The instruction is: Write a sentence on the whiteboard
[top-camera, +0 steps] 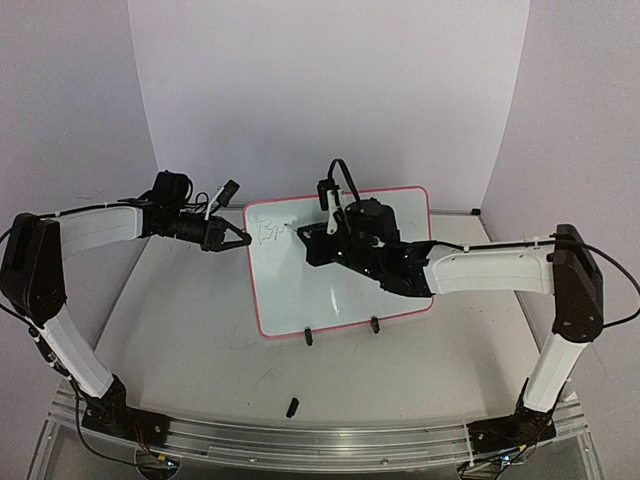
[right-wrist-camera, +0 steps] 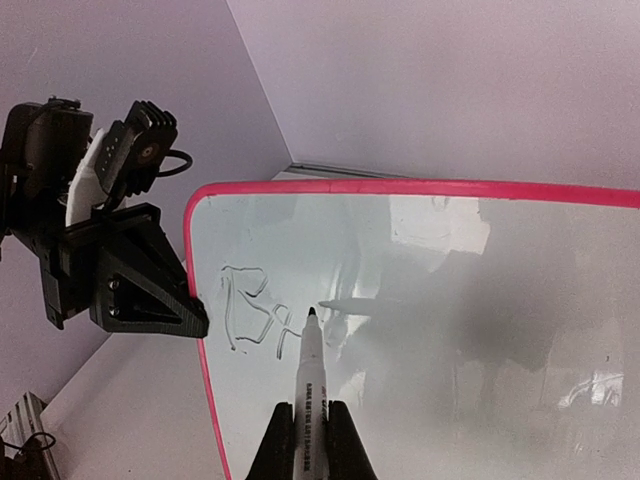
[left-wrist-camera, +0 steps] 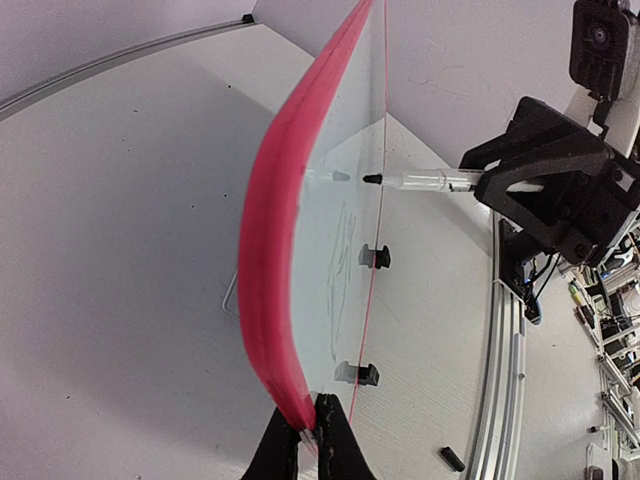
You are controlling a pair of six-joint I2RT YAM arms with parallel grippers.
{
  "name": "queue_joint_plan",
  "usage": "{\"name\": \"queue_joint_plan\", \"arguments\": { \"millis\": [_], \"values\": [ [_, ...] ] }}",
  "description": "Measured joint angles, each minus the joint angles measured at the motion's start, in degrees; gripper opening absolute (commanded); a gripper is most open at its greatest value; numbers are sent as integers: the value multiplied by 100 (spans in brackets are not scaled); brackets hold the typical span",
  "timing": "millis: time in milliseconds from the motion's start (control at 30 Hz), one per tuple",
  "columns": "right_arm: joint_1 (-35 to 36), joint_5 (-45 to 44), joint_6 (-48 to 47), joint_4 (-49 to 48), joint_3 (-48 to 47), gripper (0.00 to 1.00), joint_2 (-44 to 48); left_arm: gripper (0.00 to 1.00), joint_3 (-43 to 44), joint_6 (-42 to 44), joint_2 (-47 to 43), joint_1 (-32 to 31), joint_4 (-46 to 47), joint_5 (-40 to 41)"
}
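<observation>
Marker (right-wrist-camera: 308, 385) before whiteboard (right-wrist-camera: 400, 187) (upper left)

Robot lab — white backdrop (top-camera: 330, 90), aluminium mounting rail (top-camera: 320, 447)

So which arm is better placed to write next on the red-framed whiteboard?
The right gripper: it holds the slim white marker, tip beside the started letters. The left gripper clamps the whiteboard's edge.

whiteboard (right-wrist-camera: 400, 187) cut off right, marker (right-wrist-camera: 308, 380) cut off below; small black piece (top-camera: 293, 406) unidentifiable
</observation>
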State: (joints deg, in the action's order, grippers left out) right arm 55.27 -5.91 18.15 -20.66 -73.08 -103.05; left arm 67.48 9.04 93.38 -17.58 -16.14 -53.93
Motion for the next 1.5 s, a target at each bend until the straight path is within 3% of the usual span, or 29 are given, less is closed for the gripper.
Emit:
{"name": "queue_joint_plan", "arguments": {
  "millis": [967,1500],
  "values": [
    [27,-2,297,262,296,0,18,0,0,-9,0,0,-8,52],
    [0,72,-17,121,252,0,458,0,2,0,0,0,-33,4]
  ]
}}
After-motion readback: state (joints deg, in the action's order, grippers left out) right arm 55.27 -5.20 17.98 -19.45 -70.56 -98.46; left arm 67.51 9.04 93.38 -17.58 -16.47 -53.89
